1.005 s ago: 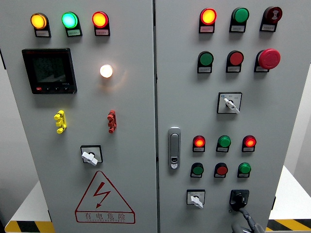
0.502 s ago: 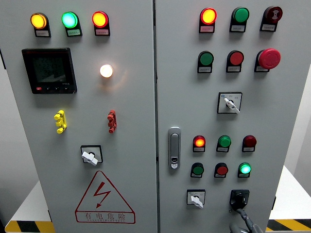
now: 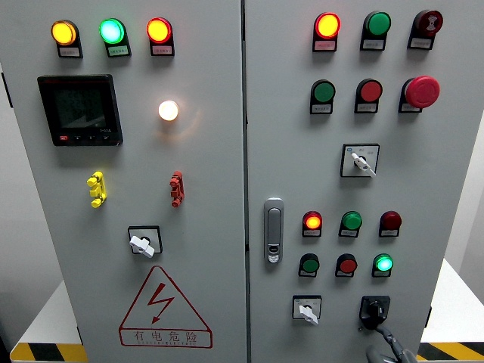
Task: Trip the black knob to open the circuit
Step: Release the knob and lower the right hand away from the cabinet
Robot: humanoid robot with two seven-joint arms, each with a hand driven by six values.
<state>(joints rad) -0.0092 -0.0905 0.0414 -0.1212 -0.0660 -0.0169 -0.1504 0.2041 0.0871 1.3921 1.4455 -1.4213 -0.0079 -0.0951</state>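
Right hand about as high as before, grip unclear, just below glossy black knob, green lamp still lit

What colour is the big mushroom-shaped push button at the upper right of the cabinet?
Red; the mushroom-shaped push button shows clearly in the head view.

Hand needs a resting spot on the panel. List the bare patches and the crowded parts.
Bare patches: right door between the handle and the white switch; left door right of the warning triangle. Crowded: the lamp cluster above the black knob, with the right hand just below that knob, and both doors' top rows.
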